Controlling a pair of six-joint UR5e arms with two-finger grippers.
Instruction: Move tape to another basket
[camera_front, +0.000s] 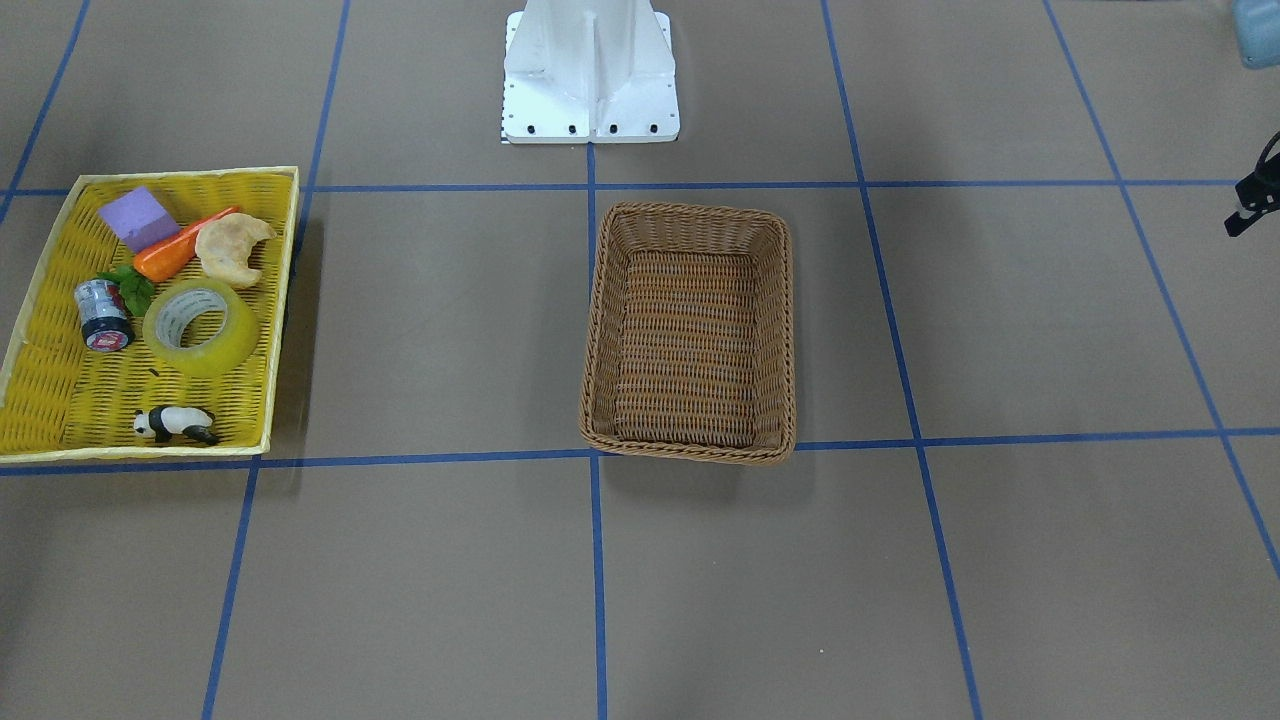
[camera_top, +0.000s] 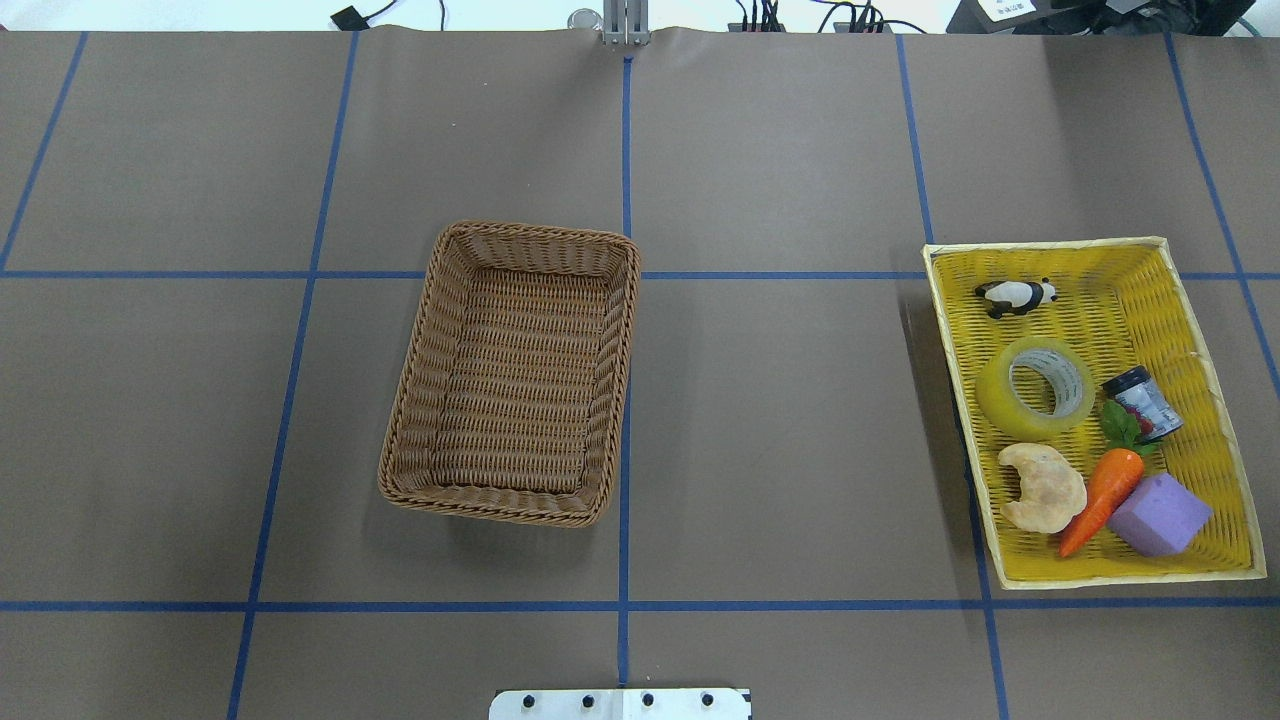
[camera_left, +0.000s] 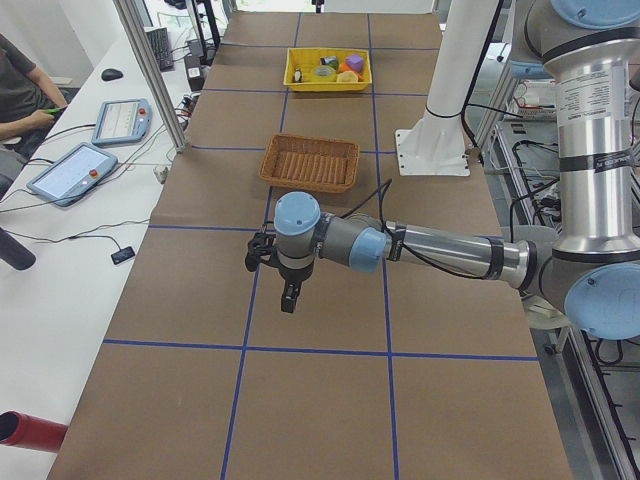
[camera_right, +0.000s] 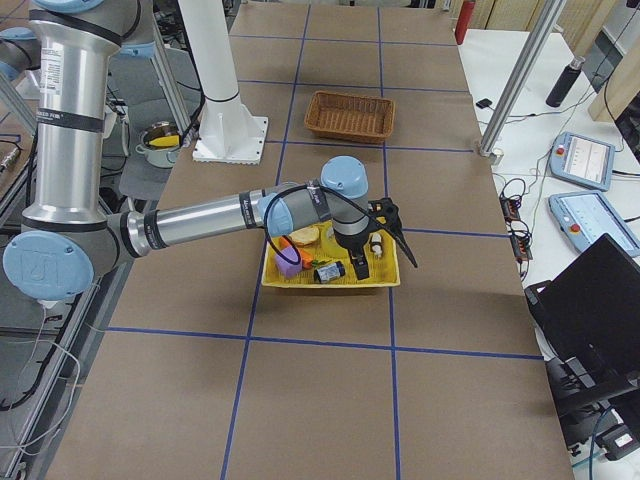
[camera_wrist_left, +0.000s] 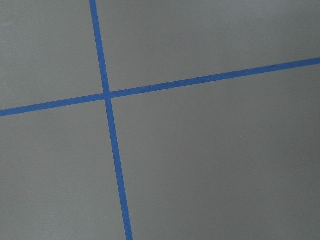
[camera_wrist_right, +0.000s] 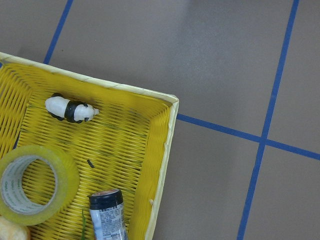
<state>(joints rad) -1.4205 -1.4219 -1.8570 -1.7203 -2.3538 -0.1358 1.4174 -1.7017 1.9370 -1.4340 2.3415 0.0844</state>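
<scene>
Across the brown table (camera_top: 800, 450), marked off by blue tape lines, two arms reach out from the base. Seen from the right end, the right gripper (camera_right: 360, 268) hangs over the yellow tray (camera_top: 1190, 300), fingers pointing down; whether they stand apart or closed cannot be told from there, and they show nothing held. Seen from the left end, the left gripper (camera_left: 288, 300) hangs above bare table, with the basket (camera_top: 520, 234) well apart from it at 12 o'clock; its opening cannot be told either.

From overhead, the brown wicker basket has nothing in it, and the yellow tray lies well apart at its 3 o'clock. The tape (camera_top: 995, 395) lies flat near the tray's middle. In the right wrist view, where no fingers show, the roll sits at 8 o'clock from the frame's centre, cut by the lower left corner.

Around the roll in the overhead view, a croissant (camera_top: 1043, 487) lies at 6 o'clock, a carrot (camera_top: 1105, 490) and a purple block (camera_top: 1158, 514) at 5 o'clock, a small can (camera_top: 1143, 400) on its side at 3 o'clock and a toy panda (camera_top: 1015, 297) at 12 o'clock.
</scene>
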